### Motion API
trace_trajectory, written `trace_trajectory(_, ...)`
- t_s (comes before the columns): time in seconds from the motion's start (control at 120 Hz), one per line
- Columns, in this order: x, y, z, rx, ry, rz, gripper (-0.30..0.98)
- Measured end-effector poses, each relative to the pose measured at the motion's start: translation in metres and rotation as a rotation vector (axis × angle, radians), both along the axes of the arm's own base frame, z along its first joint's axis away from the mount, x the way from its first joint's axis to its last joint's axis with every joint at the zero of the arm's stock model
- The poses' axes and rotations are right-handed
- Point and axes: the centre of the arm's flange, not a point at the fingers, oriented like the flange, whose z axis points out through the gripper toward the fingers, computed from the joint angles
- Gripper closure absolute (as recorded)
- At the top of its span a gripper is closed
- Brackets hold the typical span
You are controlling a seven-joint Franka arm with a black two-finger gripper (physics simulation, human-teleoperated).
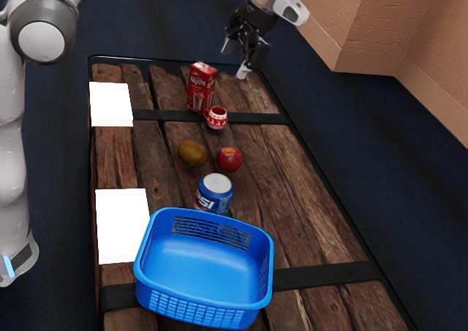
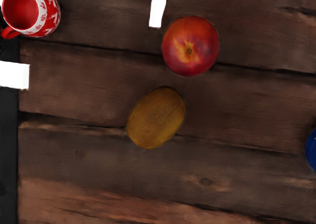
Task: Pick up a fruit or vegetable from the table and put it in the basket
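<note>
Step in hand: approach, by judgement; no fruit is grasped, and the pick comes before anything else.
End effector (image 1: 233, 62): top of the exterior view, right of centre, raised over the surface (image 1: 292, 185); fingers well parted, nothing between them.
Brown oval fruit (image 1: 193, 153): centre of the exterior view, left of the red fruit; near the middle of the wrist view and the likelier pick.
Red fruit (image 1: 229, 159): just beside the brown one, a narrow gap between; also suits the task.
Basket (image 1: 197, 309): blue, lower middle of the exterior view; both fruits lie outside it.
Next move: centre over one fruit, come down with fingers spread, close on its sides. The brown fruit's narrower width probably makes the surer grip; the fingers may need a turn to match its slant.
Tight side: the gap between the fruits; a finger lowered there could nudge the neighbour and set it rolling.
Roomier side: bare planks left of the brown fruit, and others from the red fruit to the surface's right edge.
Cup (image 1: 218, 119): above the fruits in the exterior view, with the carton (image 1: 201, 88) behind; a low sweep from there risks both.
Can (image 1: 215, 195): blue, upright, between fruits and basket, close to the rim; the carry calls for height.
Basket rim: raised all round; clear it fully, then release over the middle.
</note>
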Motion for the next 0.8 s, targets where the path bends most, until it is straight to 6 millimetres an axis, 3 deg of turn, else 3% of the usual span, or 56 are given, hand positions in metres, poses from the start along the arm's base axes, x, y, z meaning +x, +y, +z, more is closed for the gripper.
trace_trajectory(0.192, 0.018, -0.003, 0.013, 0.017, -0.160, 0.007, 0.00)
trace_trajectory(0.325, -0.044, -0.005, 0.133, 0.038, -0.456, 0.031, 0.00)
trace_trajectory(0.358, -0.057, -0.009, 0.149, 0.043, -0.497, 0.032, 0.00)
trace_trajectory(0.4, -0.061, -0.019, 0.154, 0.039, -0.514, 0.015, 0.00)
trace_trajectory(0.45, -0.045, -0.021, 0.137, 0.027, -0.477, 0.007, 0.00)
trace_trajectory(0.55, 0.003, -0.005, 0.086, -0.018, -0.380, 0.039, 0.00)
trace_trajectory(0.592, 0.022, 0.012, 0.064, -0.026, -0.344, 0.073, 0.00)
trace_trajectory(0.65, 0.042, 0.054, 0.035, -0.028, -0.308, 0.149, 0.00)
trace_trajectory(0.708, 0.046, 0.078, 0.005, -0.032, -0.267, 0.194, 0.00)
trace_trajectory(0.8, 0.034, 0.071, -0.064, -0.060, -0.183, 0.199, 0.00)
